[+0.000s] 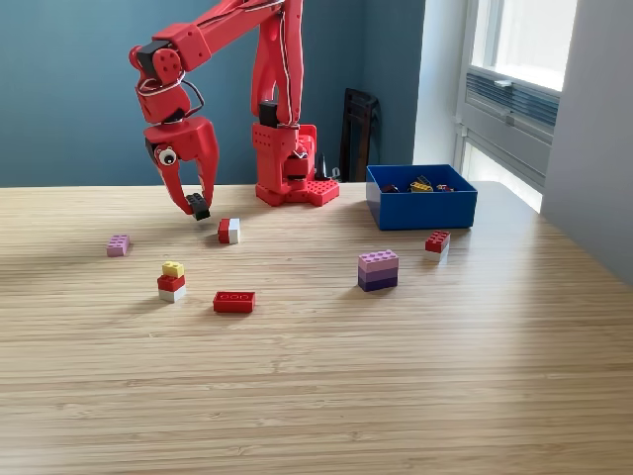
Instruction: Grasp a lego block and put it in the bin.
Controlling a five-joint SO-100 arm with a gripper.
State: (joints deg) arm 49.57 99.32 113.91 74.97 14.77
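Observation:
My red gripper [195, 201] hangs at the exterior view's left, fingers pointing down. It is shut on a small black lego block [201, 209] held just above the wooden table. The blue bin [425, 212] stands at the back right with several blocks inside. Other lego blocks lie loose on the table: a red and white one [228, 231] just right of the gripper, a pink one [118, 244], a yellow, red and white stack [172, 281], a flat red one [234, 301], a purple stack [378, 269], and a red and white one [437, 242] by the bin's front.
The arm's red base [292, 168] is fixed at the table's back middle, left of the bin. A dark object [358, 134] leans on the blue wall behind. The table's right edge runs close to the bin.

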